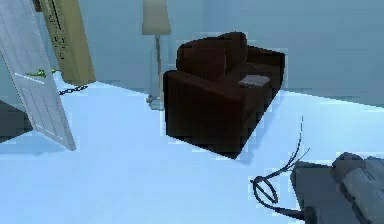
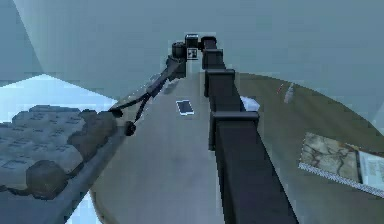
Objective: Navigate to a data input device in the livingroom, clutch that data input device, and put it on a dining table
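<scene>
A dark brown sofa (image 1: pixel 222 88) stands in the middle of the forward view, and a small grey flat thing (image 1: pixel 256 79) lies on its seat. In the arm side view the dark arm bar (image 2: pixel 232 130) reaches out over a round grey-brown table (image 2: pixel 160 165). The gripper (image 2: pixel 181 50) sits at the arm's far end near the table's far rim, beside the white squares. I can't make out its far end, so I cannot tell whether it holds anything. A small flat rectangular thing (image 2: pixel 185 107) lies on the table left of the arm.
A floor lamp (image 1: pixel 154 40) stands left of the sofa, beyond it a yellowish panel (image 1: pixel 70 40) and a white door (image 1: pixel 36 85) swung out. On the table lie a printed paper (image 2: pixel 336 160), a white scrap (image 2: pixel 249 103) and a thin stick (image 2: pixel 290 92).
</scene>
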